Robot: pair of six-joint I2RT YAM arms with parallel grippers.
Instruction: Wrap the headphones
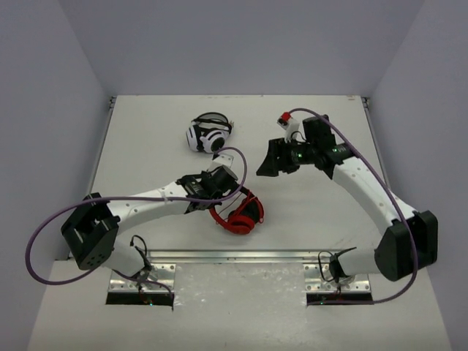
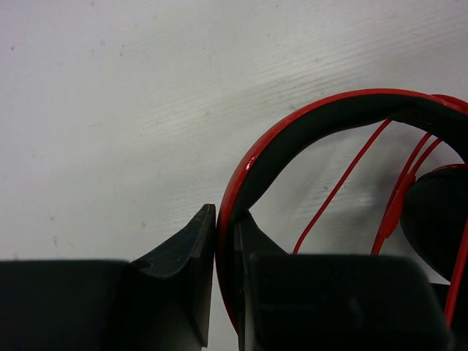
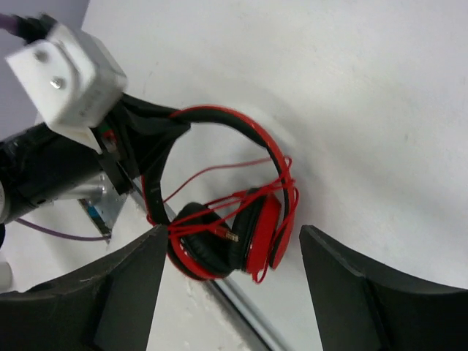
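While left pincer clamps headphones, a white headset lies apart

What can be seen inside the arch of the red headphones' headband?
Inside the red headphones: thin red cable strands over bare white table. The left claw, shut on the headband, covers part of that space.

White table carries red headphones and white-and-black headphones.
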